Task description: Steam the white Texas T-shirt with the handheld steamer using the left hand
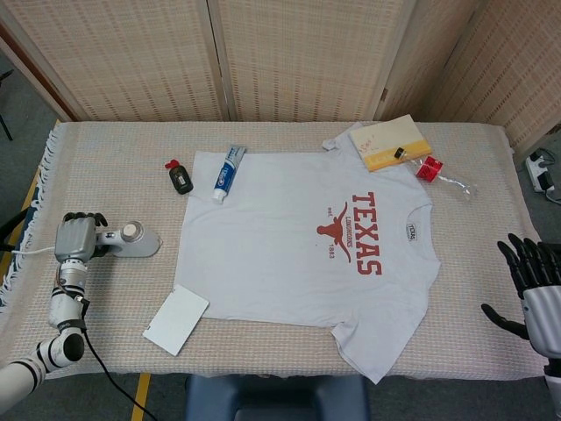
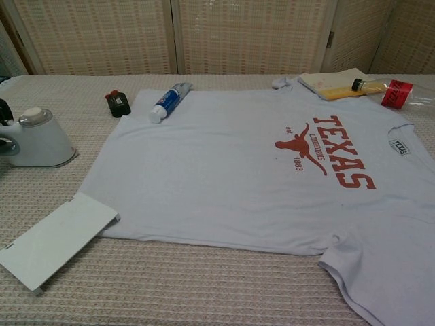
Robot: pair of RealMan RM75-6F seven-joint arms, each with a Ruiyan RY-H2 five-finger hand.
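Note:
The white Texas T-shirt [image 1: 289,254] [image 2: 224,163] lies flat on the table with its red print facing up. To its left stands the white handheld steamer [image 1: 136,239] [image 2: 41,142], upright on the cloth. My left hand [image 1: 74,239] is at the steamer's handle with its fingers curled over it. In the chest view only the dark fingertips [image 2: 3,112] show at the left edge. The steamer's cord runs off to the left. My right hand [image 1: 536,285] hovers at the table's right edge with its fingers spread and nothing in it.
A blue-and-white tube [image 1: 228,171] lies on the shirt's upper left corner, with a small black device [image 1: 180,178] beside it. A white flat panel [image 1: 175,320] lies near the front edge. A yellow book [image 1: 390,140] and a red-labelled bottle [image 1: 434,168] lie at the back right.

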